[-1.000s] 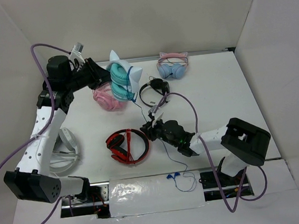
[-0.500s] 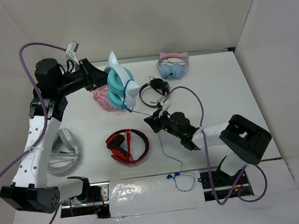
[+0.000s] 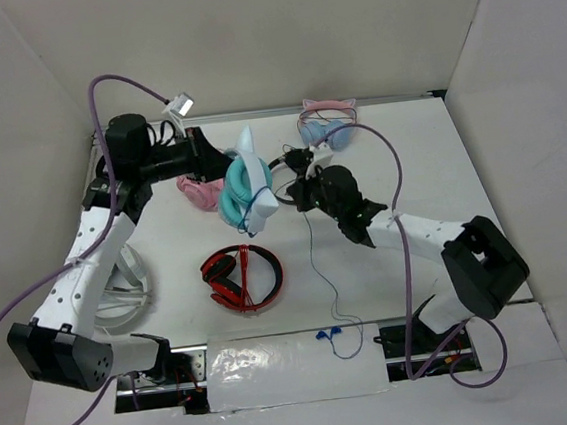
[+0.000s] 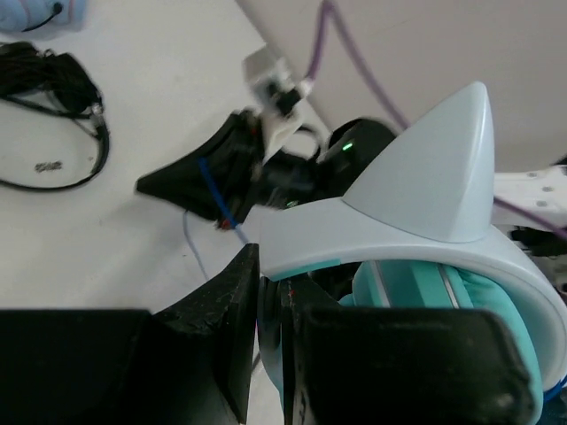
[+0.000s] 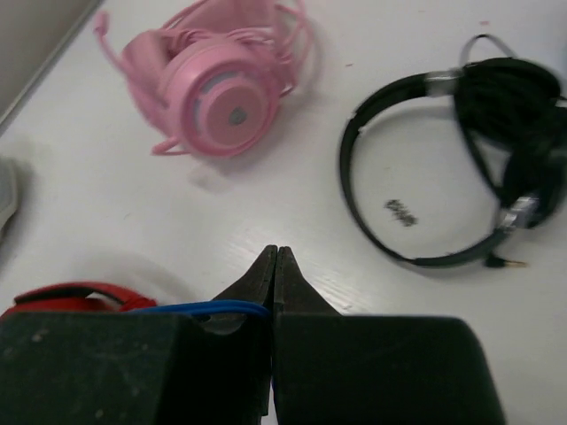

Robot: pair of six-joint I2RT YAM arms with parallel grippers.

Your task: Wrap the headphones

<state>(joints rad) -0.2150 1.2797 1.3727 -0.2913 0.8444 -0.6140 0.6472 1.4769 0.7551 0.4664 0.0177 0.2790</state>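
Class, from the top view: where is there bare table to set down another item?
Free: the white tabletop's far-right corner, between the light-blue headphones with pink ears and the right wall; also the near patch between the thin blue cable and the right arm. Crowded: far centre, where the pink headphones, the teal cat-ear headphones and the black headphones cluster.

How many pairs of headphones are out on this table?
6. Teal pair held in the left gripper; pink pair behind it; light-blue pair at the far edge; black pair beside the right gripper; red pair near the front; white pair partly under the left arm.
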